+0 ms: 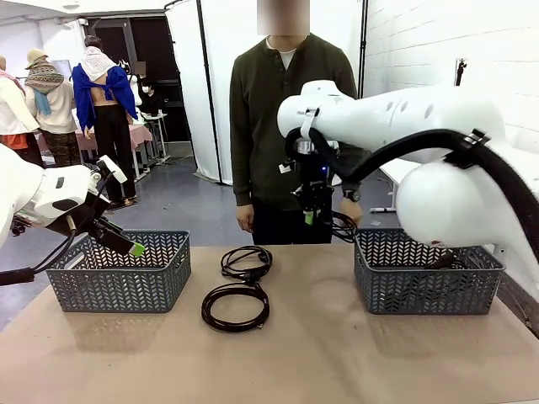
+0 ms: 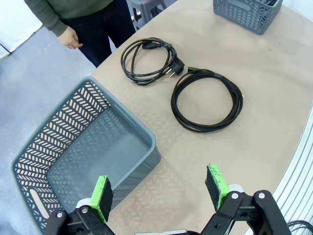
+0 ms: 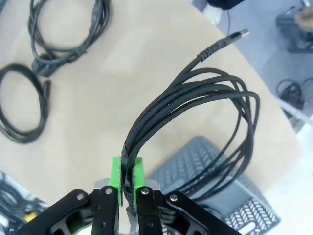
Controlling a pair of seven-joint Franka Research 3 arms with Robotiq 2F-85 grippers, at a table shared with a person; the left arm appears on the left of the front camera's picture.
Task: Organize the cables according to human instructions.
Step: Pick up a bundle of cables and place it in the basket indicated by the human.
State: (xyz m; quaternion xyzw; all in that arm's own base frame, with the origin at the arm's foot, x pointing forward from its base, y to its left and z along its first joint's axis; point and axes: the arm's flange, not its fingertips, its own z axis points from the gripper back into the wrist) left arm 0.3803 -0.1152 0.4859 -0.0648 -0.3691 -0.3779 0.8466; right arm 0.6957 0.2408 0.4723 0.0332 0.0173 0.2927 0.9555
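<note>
far cable (image 1: 249, 274), near cable (image 1: 205, 310) — between baskets (image 1: 118, 282)

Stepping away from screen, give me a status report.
Left gripper: jaws open, over rim of left basket. Right gripper: jaws shut on braided cable, aloft, person's hand beside it. Two cables loose on table.

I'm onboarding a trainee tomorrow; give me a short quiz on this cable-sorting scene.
1. True or false: the right pincer is shut on a braided black cable coil.
2. How many loose thin black cord coils lie on the tan table between the two grey lattice plastic baskets?
3. The left pincer is: A) open, empty; B) shut on a plug; C) pressed on the table.
Key: 1 true; 2 two; 3 A.
</note>
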